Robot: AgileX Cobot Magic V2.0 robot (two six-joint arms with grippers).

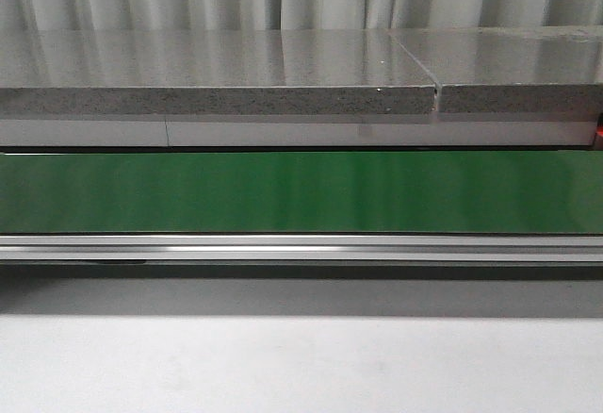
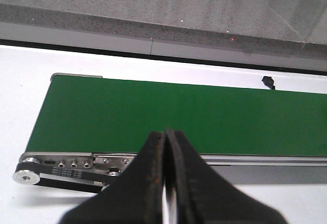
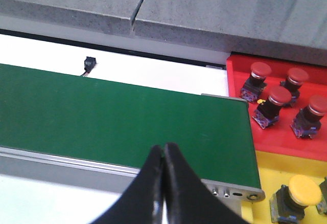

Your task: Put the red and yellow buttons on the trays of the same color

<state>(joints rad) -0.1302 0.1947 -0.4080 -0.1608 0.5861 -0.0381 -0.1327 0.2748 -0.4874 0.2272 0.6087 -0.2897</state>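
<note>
In the right wrist view a red tray holds several red buttons. A yellow tray beside it holds a yellow button. Both trays lie past the end of the green belt. My right gripper is shut and empty over the belt's near edge. My left gripper is shut and empty over the near edge of the belt close to its other end. The front view shows the bare belt and a bit of red at the right edge; no gripper appears there.
A grey stone ledge runs behind the belt. The belt's metal rail runs along its near side, with white table in front. A small black part sits on the white surface behind the belt.
</note>
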